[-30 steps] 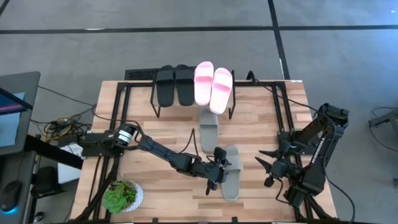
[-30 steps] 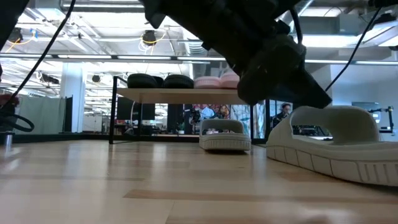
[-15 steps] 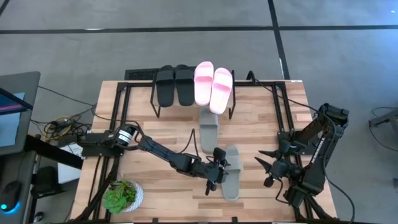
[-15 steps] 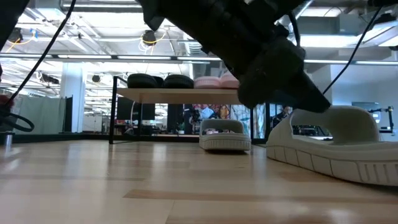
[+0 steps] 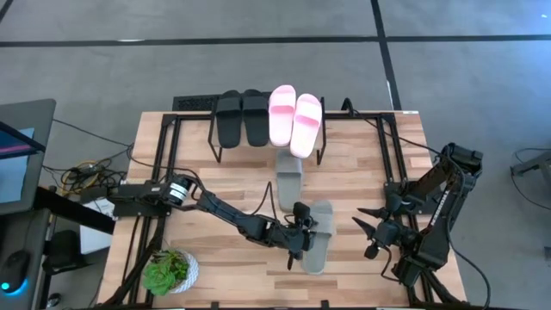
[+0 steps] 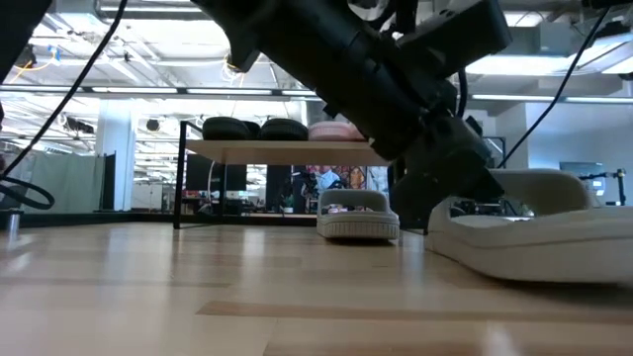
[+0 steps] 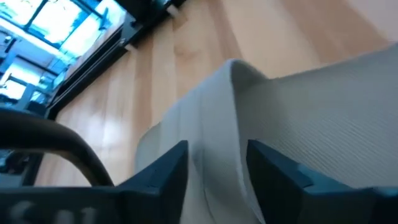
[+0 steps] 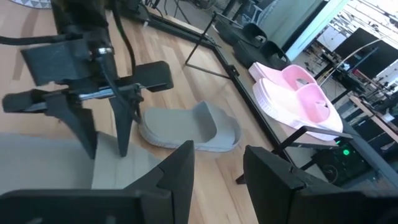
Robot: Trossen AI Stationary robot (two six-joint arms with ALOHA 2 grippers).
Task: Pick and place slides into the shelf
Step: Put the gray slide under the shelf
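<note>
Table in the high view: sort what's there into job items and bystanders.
Job items:
- shelf
- black slides and pink slides, on the shelf
- grey-green slide in front of the shelf
- grey-green slide with the left gripper at its edge

Bystanders:
- potted plant
- right gripper, waiting open

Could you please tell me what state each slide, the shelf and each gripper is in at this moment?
black slides: pair side by side on the shelf.
pink slides: pair on the shelf, beside the black ones.
shelf: upright, holding two pairs.
far grey-green slide: flat on the table.
near grey-green slide: one edge tilted up, not yet gripped.
left gripper: closing on the near grey-green slide.
right gripper: open, waiting near the table's right edge.
</note>
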